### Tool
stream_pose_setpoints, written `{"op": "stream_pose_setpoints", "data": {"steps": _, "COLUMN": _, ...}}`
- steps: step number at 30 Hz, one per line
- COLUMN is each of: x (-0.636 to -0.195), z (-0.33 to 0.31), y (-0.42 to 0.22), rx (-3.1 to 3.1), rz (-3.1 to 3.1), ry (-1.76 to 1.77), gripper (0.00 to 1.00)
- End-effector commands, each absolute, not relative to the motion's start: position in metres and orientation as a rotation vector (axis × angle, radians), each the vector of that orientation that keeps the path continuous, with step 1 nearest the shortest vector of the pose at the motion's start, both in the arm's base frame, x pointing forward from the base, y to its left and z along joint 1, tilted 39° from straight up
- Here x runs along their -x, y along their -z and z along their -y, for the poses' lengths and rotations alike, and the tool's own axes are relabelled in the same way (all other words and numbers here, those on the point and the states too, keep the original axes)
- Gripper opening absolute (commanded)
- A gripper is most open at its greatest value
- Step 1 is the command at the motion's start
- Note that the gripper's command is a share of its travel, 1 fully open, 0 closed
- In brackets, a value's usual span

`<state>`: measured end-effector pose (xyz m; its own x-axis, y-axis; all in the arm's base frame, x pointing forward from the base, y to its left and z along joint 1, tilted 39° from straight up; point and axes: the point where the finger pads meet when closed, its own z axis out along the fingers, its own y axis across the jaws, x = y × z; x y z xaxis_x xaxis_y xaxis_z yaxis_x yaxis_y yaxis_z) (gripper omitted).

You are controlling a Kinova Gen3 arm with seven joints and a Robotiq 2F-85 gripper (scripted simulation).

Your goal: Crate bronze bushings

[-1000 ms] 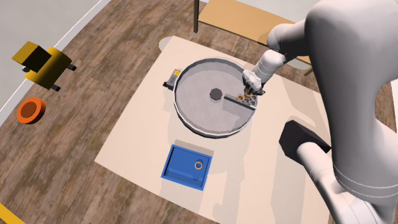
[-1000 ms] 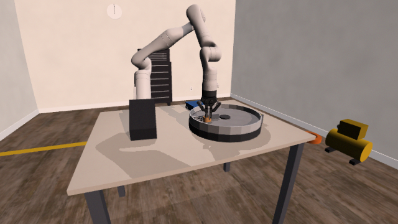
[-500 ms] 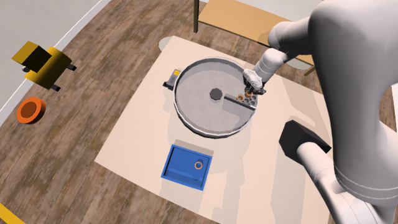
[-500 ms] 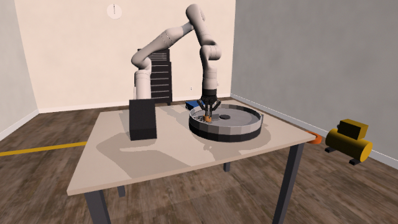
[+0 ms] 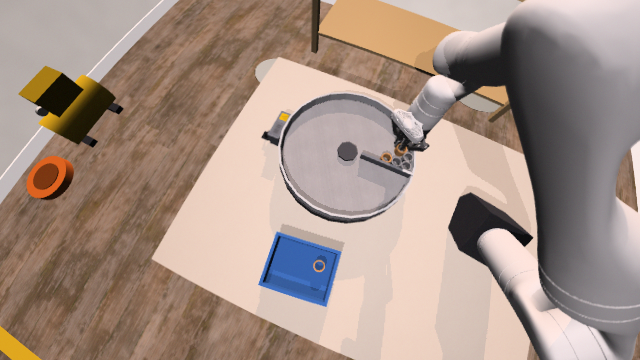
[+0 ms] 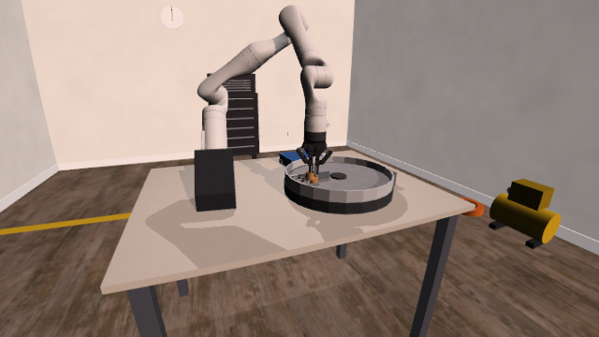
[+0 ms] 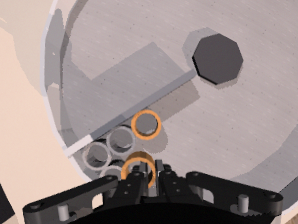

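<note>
A: Starting with the bronze ring (image 5: 401,153) (image 6: 309,176) (image 7: 135,156): where?

B: Over the left part of the turntable in the exterior view. Upright, pinched by the wall.

A: And the tool (image 5: 401,146) (image 6: 314,168) (image 7: 151,169)?

B: Narrow, holding that ring, one finger inside the hole, one outside. Probably gripped so because of close neighbours, with little room to reach around.

A: Why that spot?

B: Seemingly gathered by the straight bar (image 5: 380,163) (image 7: 145,101), running from near the hub (image 5: 347,151) (image 6: 338,176) (image 7: 218,59) to the rim.

A: Counting bronze?

B: Three: one in the tool, one loose ring (image 5: 381,158) (image 6: 314,180) (image 7: 133,125) beside the bar, one delivered ring (image 5: 314,266) in the crate (image 5: 292,295) (image 6: 288,159). Likely to be carried next to the crate, near the far edge in the exterior view; then back for the loose one.

A: Steel?

B: Three steel rings (image 5: 394,161) (image 7: 84,156) visible, between bar and rim. To be left there, by the task.

A: Farther out?

B: One turntable, one crate. One dark stand (image 5: 470,225) (image 6: 214,180) toward the left edge in the exterior view, apparently for raising the arm. Beyond the right edge, one yellow tank (image 5: 80,112) (image 6: 524,215) on the floor.
</note>
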<state>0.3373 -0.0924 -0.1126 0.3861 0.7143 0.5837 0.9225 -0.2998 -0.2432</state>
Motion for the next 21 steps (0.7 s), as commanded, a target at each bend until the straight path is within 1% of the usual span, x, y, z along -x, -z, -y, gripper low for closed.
{"op": "stream_pose_setpoints", "data": {"steps": 1, "x": -0.3386, "z": 0.0940, "y": 0.1114, "rx": 2.107, "rz": 1.401, "ry": 0.503, "gripper": 0.00}}
{"op": "stream_pose_setpoints", "data": {"steps": 21, "x": -0.3385, "z": 0.0987, "y": 0.1056, "rx": 2.107, "rz": 1.401, "ry": 0.503, "gripper": 0.00}}
